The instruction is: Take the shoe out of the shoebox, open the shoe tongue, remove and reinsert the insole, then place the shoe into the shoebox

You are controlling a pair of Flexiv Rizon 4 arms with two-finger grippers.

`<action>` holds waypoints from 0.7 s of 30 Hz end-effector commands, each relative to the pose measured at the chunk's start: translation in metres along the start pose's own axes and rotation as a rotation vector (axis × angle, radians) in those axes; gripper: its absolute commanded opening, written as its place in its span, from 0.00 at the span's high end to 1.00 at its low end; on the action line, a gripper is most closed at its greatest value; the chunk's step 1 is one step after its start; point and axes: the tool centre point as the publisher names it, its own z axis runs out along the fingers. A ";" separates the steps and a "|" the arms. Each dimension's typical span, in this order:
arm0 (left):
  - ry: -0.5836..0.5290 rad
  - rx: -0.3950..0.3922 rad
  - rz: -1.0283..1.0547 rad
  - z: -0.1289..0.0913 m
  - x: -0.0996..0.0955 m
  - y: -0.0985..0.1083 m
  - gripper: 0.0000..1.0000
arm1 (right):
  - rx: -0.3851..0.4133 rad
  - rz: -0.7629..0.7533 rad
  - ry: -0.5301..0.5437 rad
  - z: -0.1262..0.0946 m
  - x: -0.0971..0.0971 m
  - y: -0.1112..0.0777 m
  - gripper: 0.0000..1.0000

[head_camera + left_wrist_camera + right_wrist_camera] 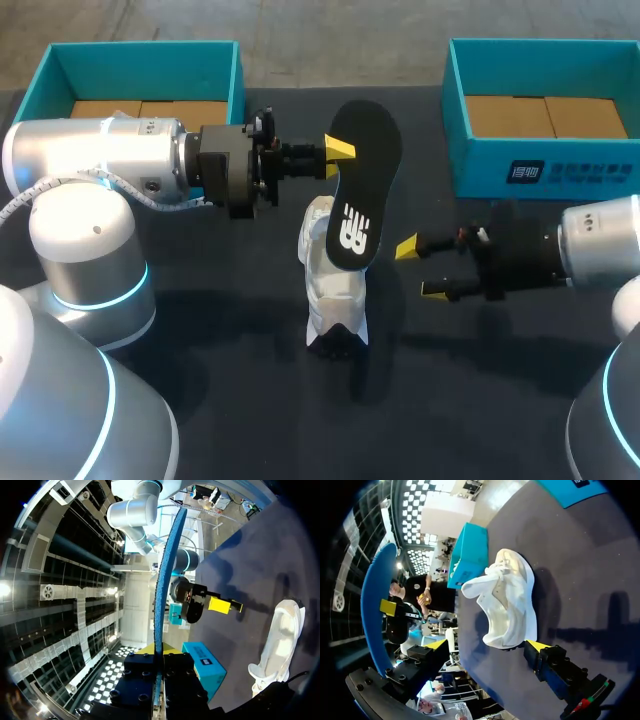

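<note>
Black insole: clamping it in left hand above white shoe at middle of worktop, seemingly for reinsertion; holding right hand open, empty, alongside.

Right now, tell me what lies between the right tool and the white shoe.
Only bare dark tabletop separates the right tool from the white shoe, in the head view.

Lit evenly from above; dim over the dark table; soft, broad shadows beside the white shoe; mild sheen along the silver left arm.
</note>
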 end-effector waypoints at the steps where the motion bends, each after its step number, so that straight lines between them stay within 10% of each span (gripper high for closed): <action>1: 0.009 0.022 -0.061 -0.004 0.004 -0.003 1.00 | -0.002 0.002 -0.005 0.002 0.001 -0.001 0.00; 21: 0.001 0.067 -0.537 -0.038 0.029 -0.064 1.00 | -0.002 0.002 -0.005 0.002 0.001 -0.001 0.00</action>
